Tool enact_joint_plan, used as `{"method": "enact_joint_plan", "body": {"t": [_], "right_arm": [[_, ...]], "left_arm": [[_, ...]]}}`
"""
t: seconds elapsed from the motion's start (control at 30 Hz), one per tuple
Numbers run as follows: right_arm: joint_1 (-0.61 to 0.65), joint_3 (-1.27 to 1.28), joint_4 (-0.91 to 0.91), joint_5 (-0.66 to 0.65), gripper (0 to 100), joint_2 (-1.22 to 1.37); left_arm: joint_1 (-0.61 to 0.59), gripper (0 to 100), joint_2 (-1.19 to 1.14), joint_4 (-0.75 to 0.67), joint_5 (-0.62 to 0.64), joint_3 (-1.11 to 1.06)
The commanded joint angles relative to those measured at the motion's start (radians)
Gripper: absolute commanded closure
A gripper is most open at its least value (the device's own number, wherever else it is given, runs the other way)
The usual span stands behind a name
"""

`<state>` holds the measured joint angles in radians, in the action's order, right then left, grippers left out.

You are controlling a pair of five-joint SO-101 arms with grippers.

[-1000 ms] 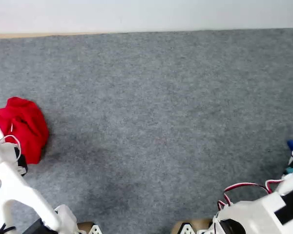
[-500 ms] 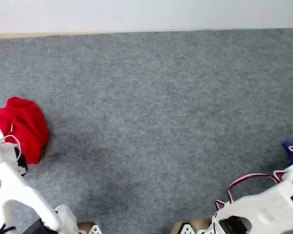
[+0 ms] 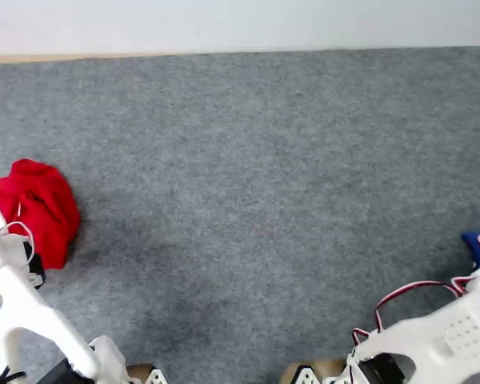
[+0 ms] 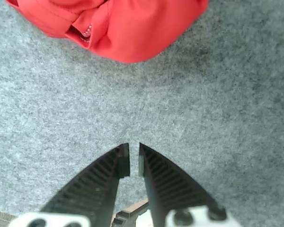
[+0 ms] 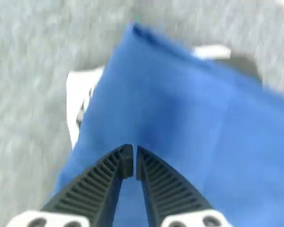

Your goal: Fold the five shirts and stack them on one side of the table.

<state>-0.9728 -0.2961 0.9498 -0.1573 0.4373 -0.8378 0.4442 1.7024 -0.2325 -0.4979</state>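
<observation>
Seemingly, right claw (image 5: pixel 131 163) above blue shirt (image 5: pixel 180 123).

Grey felt (image 3: pixel 256 200) is covering the whole table in front of me, with a thin tan strip (image 3: pixel 56 58) running along its far edge beneath a pale wall (image 3: pixel 240 24).
</observation>
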Motion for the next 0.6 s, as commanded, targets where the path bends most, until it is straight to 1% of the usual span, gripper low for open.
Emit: {"method": "enact_joint_plan", "body": {"t": [0.0,0.1,0.2,0.33,0.43,0.57], "right_arm": [[0.007,-0.052,-0.197,0.002,98.7,0.044],[0.008,-0.052,-0.306,0.0,98.7,0.11],[0.015,-0.054,-0.354,-0.002,98.7,0.159],[0.013,-0.054,-0.349,-0.002,98.7,0.159],[0.012,-0.054,-0.338,0.0,98.7,0.099],[0.038,-0.054,-0.251,0.008,98.8,-0.024]], "left_arm": [[0.003,96,0.029,-0.008,-0.005,0.005],[0.003,96,0.029,-0.009,-0.005,0.005],[0.003,96,0.029,-0.009,-0.005,0.004],[0.003,96,0.029,-0.009,-0.005,0.004],[0.003,96,0.029,-0.009,-0.005,0.004],[0.003,96,0.029,-0.011,-0.005,0.004]]}}
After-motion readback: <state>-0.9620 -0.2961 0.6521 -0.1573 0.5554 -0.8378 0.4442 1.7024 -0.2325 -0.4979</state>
